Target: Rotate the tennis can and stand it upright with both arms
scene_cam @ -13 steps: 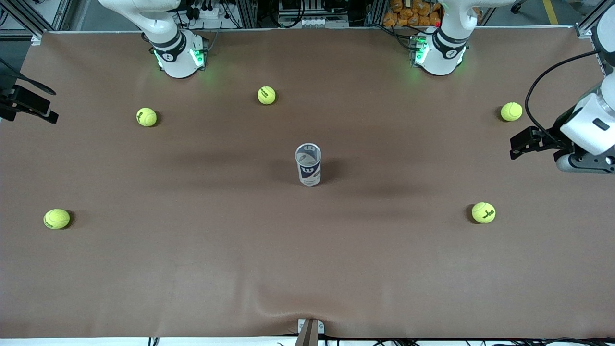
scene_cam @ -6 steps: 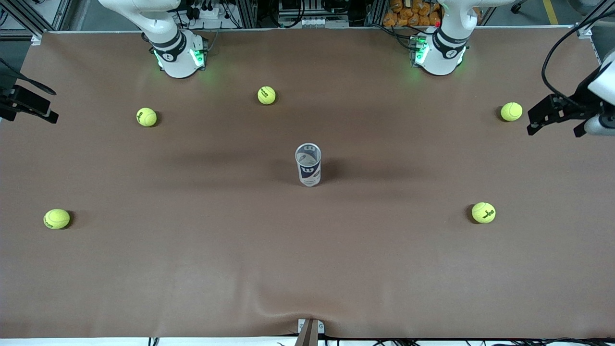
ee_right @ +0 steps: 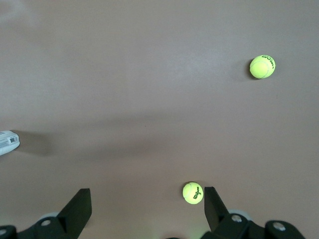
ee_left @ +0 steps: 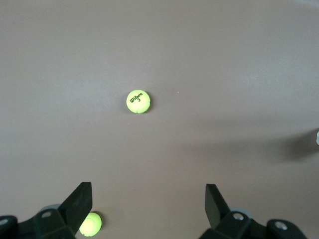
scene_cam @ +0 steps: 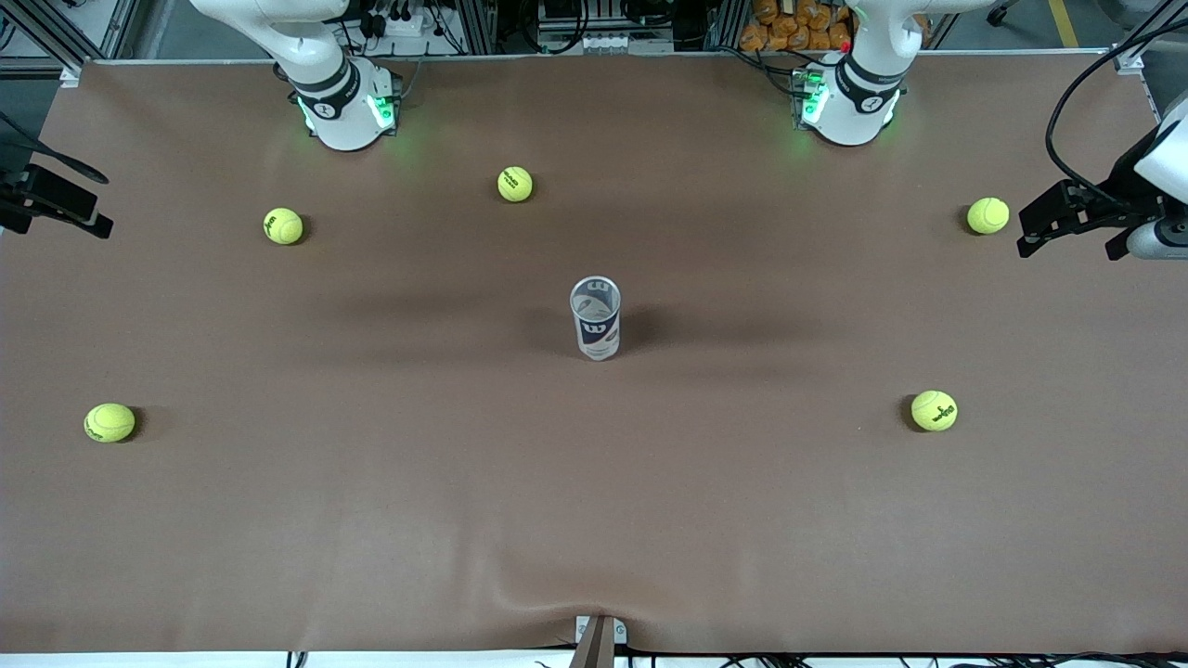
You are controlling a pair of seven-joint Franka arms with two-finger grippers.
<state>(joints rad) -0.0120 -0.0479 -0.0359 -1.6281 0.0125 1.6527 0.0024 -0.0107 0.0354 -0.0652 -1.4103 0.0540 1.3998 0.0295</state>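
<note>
The tennis can point(scene_cam: 595, 318) stands upright on the middle of the brown table, its open silver rim up and the navy label with the white W facing the front camera. Nothing touches it. A white sliver of the can point(ee_right: 7, 142) shows at the edge of the right wrist view. My left gripper point(scene_cam: 1044, 221) point(ee_left: 148, 201) hangs open and empty over the left arm's end of the table, close to a tennis ball point(scene_cam: 987, 215). Over the right arm's end my right gripper point(scene_cam: 65, 206) point(ee_right: 147, 204) is also open and empty.
Several yellow-green tennis balls lie scattered around the can: one point(scene_cam: 515, 184) near the bases, one point(scene_cam: 283, 225) and one point(scene_cam: 109, 422) toward the right arm's end, two point(scene_cam: 934, 410) toward the left arm's end. A bracket point(scene_cam: 599, 635) sits at the table's front edge.
My left gripper has drawn back from the can toward the left arm's end of the table, then nearly stopped. The can and the right arm have not moved.
</note>
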